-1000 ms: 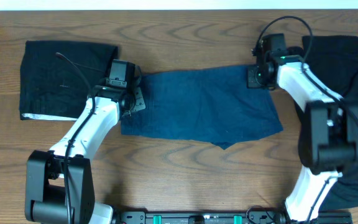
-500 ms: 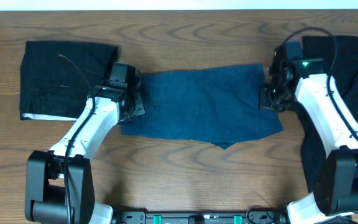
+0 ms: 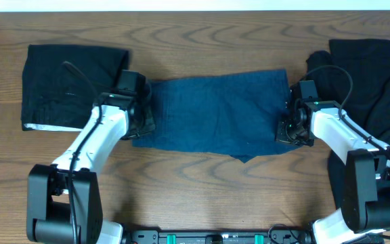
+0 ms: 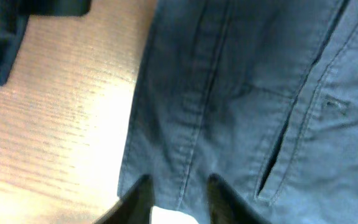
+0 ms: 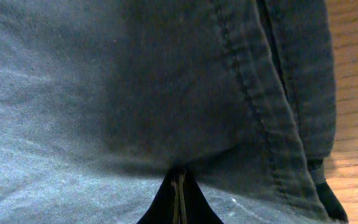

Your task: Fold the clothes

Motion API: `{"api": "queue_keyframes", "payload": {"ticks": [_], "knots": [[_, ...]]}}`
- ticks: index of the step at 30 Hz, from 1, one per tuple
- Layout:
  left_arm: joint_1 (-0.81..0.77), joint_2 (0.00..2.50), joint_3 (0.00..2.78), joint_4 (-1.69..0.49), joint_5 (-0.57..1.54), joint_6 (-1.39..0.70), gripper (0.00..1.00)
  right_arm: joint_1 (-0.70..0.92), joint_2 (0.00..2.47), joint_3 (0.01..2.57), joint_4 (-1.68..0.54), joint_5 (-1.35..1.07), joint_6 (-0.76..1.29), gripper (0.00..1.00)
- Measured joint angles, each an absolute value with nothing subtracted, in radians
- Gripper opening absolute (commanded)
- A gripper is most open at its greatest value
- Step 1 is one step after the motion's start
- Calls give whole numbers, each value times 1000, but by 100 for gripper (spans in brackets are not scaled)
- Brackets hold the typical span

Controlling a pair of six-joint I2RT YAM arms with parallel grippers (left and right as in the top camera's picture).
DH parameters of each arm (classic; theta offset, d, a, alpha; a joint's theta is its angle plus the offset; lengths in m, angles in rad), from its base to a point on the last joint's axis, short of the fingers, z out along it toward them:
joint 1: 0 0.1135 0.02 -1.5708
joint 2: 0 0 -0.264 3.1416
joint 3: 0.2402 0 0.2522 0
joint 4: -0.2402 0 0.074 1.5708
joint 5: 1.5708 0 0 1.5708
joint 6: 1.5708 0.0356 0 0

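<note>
Right gripper point(image 3: 285, 132) lower now, on blue shorts point(image 3: 215, 112).

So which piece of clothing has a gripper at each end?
The blue piece in the middle: left gripper at its left edge, right gripper at its right. The others: a folded black piece far left, a black heap far right.

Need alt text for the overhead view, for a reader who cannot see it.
A denim-blue garment lies spread flat on the wooden table, with the left gripper slightly open at its left edge and the right gripper shut at its lower right edge. A folded black garment lies at far left; a black pile sits at right.
</note>
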State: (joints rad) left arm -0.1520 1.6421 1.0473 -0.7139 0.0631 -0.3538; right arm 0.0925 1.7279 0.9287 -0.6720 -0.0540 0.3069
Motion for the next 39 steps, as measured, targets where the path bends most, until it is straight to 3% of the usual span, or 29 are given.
{"api": "queue_keyframes", "payload": {"ticks": [4,15,33,35,38,39], "knots": [[-98,1642,1098,-714,128,-313,79,93,1728,928,-672,-54,307,1],[-58,1692,1113,-660,162,-181,79,93,1728,928,-671,-54,307,1],[-62,1868,1116,-567,171,-149,78,93,1728,928,-671,-54,307,1],[-63,1873,1121,-568,170,-149,73,93,1728,928,-671,-54,307,1],[-63,1882,1128,-565,168,-149,50,93,1728,928,-671,-54,307,1],[-63,1888,1133,-562,169,-149,48,93,1728,928,-670,-54,307,1]]}}
